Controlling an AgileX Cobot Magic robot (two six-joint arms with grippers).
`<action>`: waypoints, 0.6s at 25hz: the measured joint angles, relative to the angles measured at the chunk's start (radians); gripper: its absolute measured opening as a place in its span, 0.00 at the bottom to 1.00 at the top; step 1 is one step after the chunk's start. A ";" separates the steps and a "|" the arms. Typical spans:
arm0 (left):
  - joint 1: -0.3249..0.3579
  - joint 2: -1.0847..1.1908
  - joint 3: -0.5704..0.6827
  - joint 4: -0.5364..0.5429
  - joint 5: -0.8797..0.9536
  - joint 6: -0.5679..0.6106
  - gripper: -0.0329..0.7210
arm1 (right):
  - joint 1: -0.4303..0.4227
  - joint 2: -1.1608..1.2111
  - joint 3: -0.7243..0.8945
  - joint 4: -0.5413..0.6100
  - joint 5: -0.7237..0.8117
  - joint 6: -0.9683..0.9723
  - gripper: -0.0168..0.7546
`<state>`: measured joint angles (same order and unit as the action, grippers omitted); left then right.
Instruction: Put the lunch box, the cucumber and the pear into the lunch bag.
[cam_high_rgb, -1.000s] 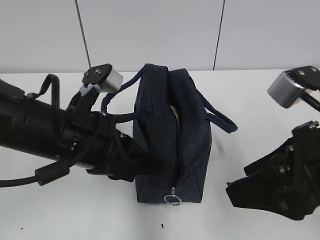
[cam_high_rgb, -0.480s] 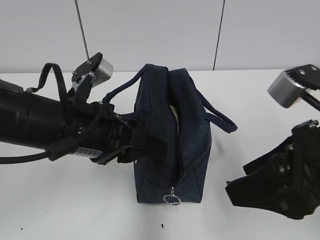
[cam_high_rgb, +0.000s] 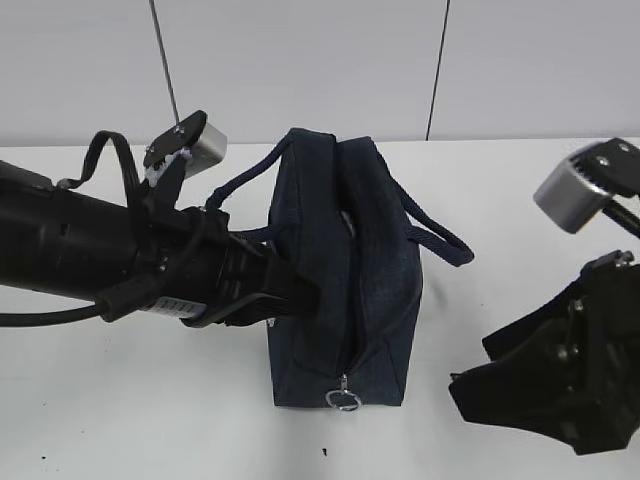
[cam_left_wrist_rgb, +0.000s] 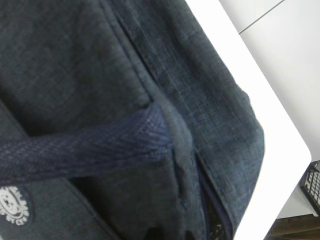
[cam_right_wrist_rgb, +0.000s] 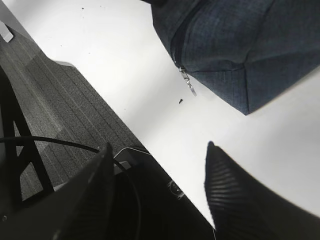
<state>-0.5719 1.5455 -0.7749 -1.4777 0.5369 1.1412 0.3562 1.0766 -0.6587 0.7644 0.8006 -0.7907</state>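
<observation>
The navy lunch bag (cam_high_rgb: 385, 290) stands on the white table, its top zipper open and its ring pull (cam_high_rgb: 345, 400) hanging at the near end. A pale sliver shows inside the opening. My left gripper (cam_high_rgb: 300, 292) presses into the bag's left side under one strap handle (cam_left_wrist_rgb: 85, 150). The left wrist view shows mostly fabric (cam_left_wrist_rgb: 75, 65), and the jaws are nearly closed. My right gripper (cam_right_wrist_rgb: 159, 146) is open and empty, right of the bag (cam_right_wrist_rgb: 240, 45) above the table's front edge. The lunch box, cucumber and pear are out of view.
The table's front edge runs just under my right gripper, with dark ribbed floor (cam_right_wrist_rgb: 50, 100) and cables below it. The bag's other handle (cam_high_rgb: 440, 240) loops out to the right. A black crate (cam_left_wrist_rgb: 312, 185) sits beyond the table's edge.
My left arm has shifted slightly and turned, and its gripper is still against the bag's left side. The bag's opening looks slightly narrower. My right gripper has barely shifted.
</observation>
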 joint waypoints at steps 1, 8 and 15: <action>0.000 0.000 0.000 0.006 -0.002 0.000 0.09 | 0.000 0.000 0.013 0.025 -0.014 -0.024 0.60; 0.000 0.000 0.000 0.015 -0.002 0.000 0.03 | 0.000 0.000 0.132 0.404 -0.136 -0.432 0.60; 0.000 0.000 0.000 0.016 -0.002 0.000 0.03 | 0.000 0.013 0.266 0.797 -0.189 -0.937 0.60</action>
<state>-0.5719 1.5455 -0.7749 -1.4614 0.5349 1.1412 0.3562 1.0896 -0.3924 1.5619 0.6120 -1.7276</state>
